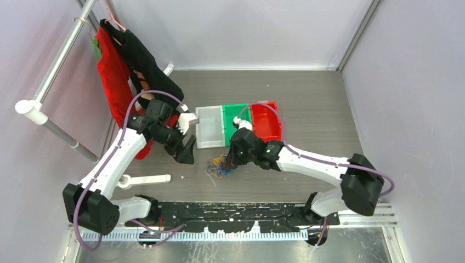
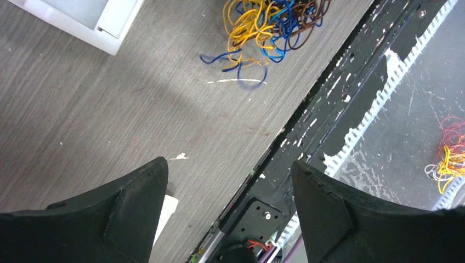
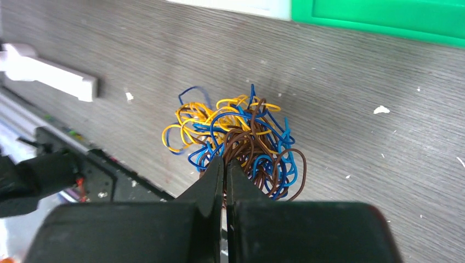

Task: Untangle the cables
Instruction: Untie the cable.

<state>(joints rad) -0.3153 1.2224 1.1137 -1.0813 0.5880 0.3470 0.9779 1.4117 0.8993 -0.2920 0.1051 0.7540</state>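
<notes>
Overhead view: your cables hang as one small springy knot from your right gripper above the grey, wood-grained table, close to the middle, at 6 o'clock from the row of bins.

- Cables: thin, wiry loops in blue, yellow-orange and dark brown. The right wrist view shows them gathered into a rounded clump. A few blue and yellow loops stray out toward 9 o'clock.
- Right gripper: matte black wedge fingers pressed flat together, no gap. Their tips reach the near edge of the clump among the brown loops. Strands are nipped between them.
- Left gripper: fingers spread wide, nothing between them. It hangs over bare table at 9 o'clock from the clump, well apart. In its own view the cables are at 12 o'clock.
- Bins: three shallow plastic rectangles side by side, a clear bin, a green bin and a red bin.
- Table surface: scattered white flecks and chips.
</notes>
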